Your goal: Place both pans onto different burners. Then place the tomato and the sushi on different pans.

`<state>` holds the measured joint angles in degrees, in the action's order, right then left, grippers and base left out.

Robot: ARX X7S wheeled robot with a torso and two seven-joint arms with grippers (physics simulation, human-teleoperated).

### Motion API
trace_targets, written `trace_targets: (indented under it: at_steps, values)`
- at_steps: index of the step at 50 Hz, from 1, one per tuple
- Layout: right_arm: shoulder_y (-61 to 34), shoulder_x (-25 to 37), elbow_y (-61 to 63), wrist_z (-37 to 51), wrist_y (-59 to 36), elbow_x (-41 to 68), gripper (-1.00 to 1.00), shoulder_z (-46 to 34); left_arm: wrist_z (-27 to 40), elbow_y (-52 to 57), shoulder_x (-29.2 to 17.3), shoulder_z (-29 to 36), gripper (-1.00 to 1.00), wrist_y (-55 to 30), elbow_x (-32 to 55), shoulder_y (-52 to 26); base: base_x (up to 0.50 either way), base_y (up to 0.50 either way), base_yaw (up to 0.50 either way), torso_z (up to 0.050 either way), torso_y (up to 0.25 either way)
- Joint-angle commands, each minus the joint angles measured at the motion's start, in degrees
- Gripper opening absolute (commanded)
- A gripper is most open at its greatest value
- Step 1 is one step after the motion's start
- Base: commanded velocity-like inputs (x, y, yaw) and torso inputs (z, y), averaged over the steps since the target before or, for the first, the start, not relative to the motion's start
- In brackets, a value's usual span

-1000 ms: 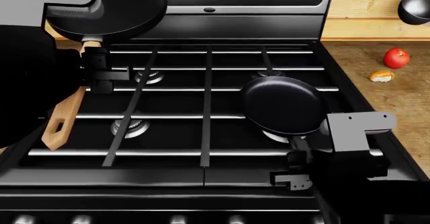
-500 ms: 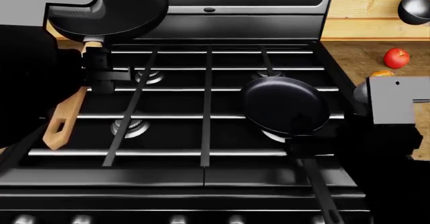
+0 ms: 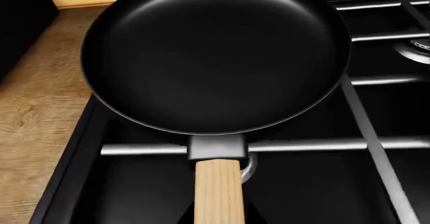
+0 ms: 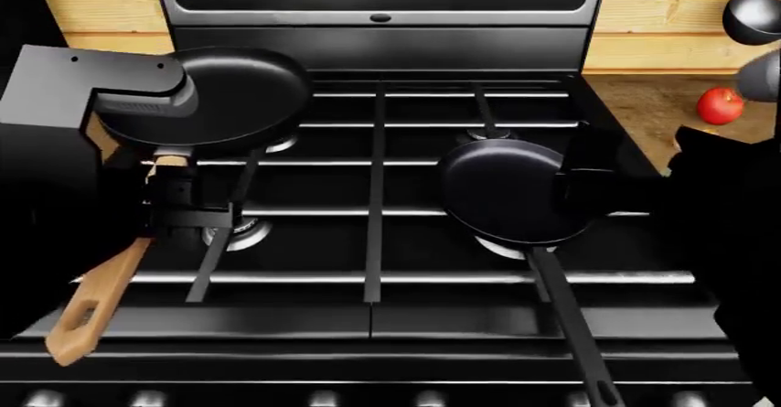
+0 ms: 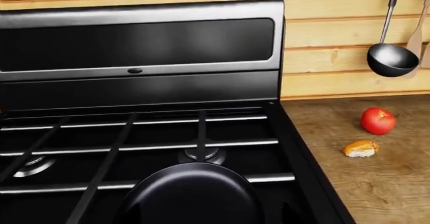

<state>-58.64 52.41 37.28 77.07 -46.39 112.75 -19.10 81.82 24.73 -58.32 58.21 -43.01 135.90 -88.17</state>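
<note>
The larger pan [image 4: 219, 96], the one with the light wooden handle [image 4: 101, 299], has come down and toward the front since a second ago: it was up at the back-left corner against the stove's rear panel, and it now hangs over the left side of the stove [image 4: 379, 315], its bowl above the rear-left burner [image 4: 274, 144] and its handle slanting down past the front-left burner [image 4: 238, 231]. The left gripper [image 4: 183, 208] is still clamped on that handle just below the bowl; in the left wrist view the pan [image 3: 215, 58] fills the frame with the grate bars beneath it. The smaller pan [image 4: 518, 192] sits where it did, flat on the grate over the front-right burner [image 4: 500, 245], its long thin black handle [image 4: 572, 325] now plainly visible running to the stove's front edge. The right arm [image 4: 720, 233] has let go of that handle and has swung out to the right edge of the head view; its gripper is hidden there, so I cannot tell whether the jaws are apart or together. On the wooden counter [image 5: 376, 183] right of the stove, the tomato [image 5: 378, 121] and the sushi [image 5: 361, 148] lie near each other, untouched, with a ladle [image 5: 391, 58] hanging on the wall above them.
</note>
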Motion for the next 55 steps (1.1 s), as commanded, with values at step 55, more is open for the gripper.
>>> trace_targets:
  at_steps: [55]
  values:
    - [2.0, 0.9, 0.5, -2.0, 1.8, -4.5, 1.0, 0.3, -7.4, 2.5, -3.4, 3.0, -1.0, 6.3, -6.2, 10.6, 0.0, 0.0, 0.0, 0.001, 0.002]
